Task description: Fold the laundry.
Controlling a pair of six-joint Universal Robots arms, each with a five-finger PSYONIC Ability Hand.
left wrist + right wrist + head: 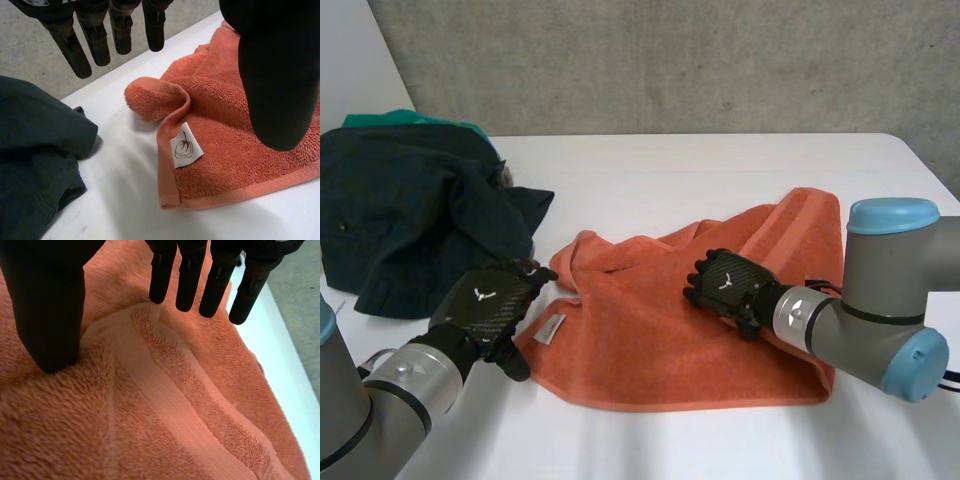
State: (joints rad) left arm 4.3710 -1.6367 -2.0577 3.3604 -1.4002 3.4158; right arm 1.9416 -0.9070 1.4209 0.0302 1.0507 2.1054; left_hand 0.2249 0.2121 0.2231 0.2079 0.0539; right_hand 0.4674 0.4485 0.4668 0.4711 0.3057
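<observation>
Left hand: open, fingers straight and spread from the thumb, poised over the corner of the towel nearest it, holding nothing
Right hand: open on the middle of the towel; its thumb looks pressed into the pile, and its fingertips sit at a raised hem band
Towel: orange, rumpled on the table, lying under both hands; beyond the right hand's fingertips it is bunched into ridges
Corner below the left fingertips: rolled over on itself, with a white label on the edge just beneath the left thumb
Why held so: the right hand likely moves over the cloth to smooth it, leaving the left free to pinch the curled corner
Other laundry: a heap of dark garments beside the left hand, on the side away from the towel and apart from it, with green cloth at its far edge
Stage: probably smoothing, no clean fold made yet
Risk: a grasp on the rolled corner may catch two layers
</observation>
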